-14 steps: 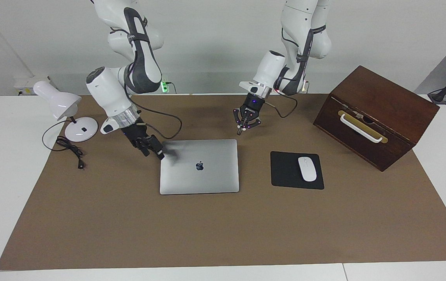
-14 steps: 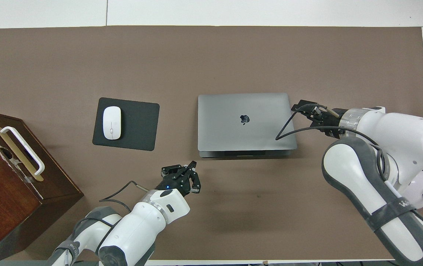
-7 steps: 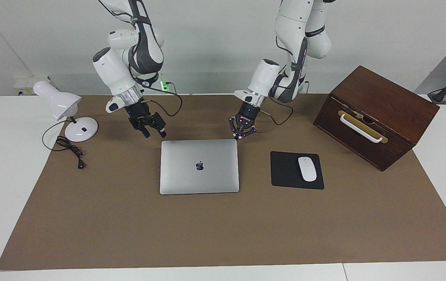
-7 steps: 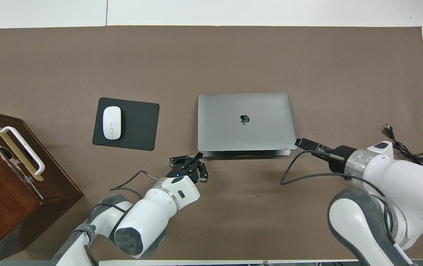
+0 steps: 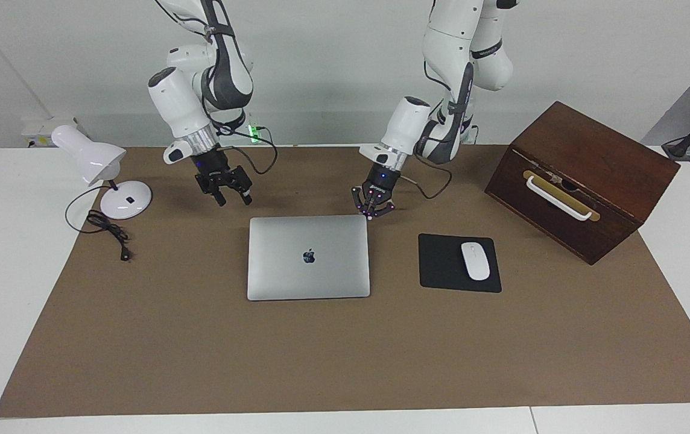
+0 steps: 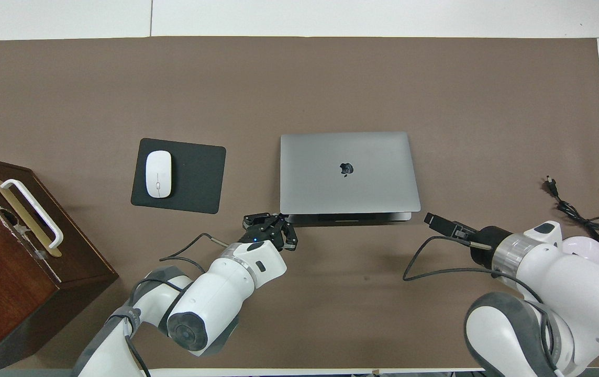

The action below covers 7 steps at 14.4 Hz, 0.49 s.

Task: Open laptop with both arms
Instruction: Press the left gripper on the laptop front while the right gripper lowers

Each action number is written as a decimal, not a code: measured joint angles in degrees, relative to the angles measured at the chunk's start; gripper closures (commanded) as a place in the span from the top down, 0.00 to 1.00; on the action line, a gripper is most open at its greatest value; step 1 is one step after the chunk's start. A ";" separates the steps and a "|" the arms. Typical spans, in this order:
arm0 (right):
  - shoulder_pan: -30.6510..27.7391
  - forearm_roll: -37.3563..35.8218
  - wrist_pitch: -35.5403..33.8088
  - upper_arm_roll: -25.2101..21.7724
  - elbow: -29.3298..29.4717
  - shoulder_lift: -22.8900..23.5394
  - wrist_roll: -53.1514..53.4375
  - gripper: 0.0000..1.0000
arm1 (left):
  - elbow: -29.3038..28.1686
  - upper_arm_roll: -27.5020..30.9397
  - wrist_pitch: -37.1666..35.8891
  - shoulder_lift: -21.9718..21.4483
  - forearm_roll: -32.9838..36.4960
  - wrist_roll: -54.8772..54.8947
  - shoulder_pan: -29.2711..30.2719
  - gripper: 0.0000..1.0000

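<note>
The silver-grey laptop (image 5: 309, 256) (image 6: 349, 170) lies slightly open in the middle of the brown mat, logo up. My left gripper (image 5: 371, 215) (image 6: 278, 217) is shut, its tip low at the laptop's corner nearest the robots, toward the left arm's end. I cannot tell whether it touches the corner. My right gripper (image 5: 234, 201) (image 6: 433, 219) is open and holds nothing. It hangs over the mat just off the laptop's other robot-side corner, apart from it.
A black mouse pad (image 5: 441, 265) with a white mouse (image 5: 475, 260) lies beside the laptop toward the left arm's end. A dark wooden box (image 5: 580, 178) with a white handle stands past it. A white desk lamp (image 5: 94, 163) and its cable (image 5: 107, 232) are at the right arm's end.
My right gripper left the laptop's lid corner and drew back toward the robots. My left gripper came down to the laptop's other near corner. The laptop has not moved.
</note>
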 measured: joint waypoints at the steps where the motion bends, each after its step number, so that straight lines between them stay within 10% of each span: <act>1: 0.58 0.00 0.78 0.01 -0.20 -0.09 0.01 1.00 | 0.32 0.01 0.00 0.38 1.09 0.00 0.66 0.00; 7: 9.02 2.36 10.37 0.14 -0.86 0.50 8.63 1.00 | 1.14 0.04 0.00 2.04 2.72 0.06 1.75 0.00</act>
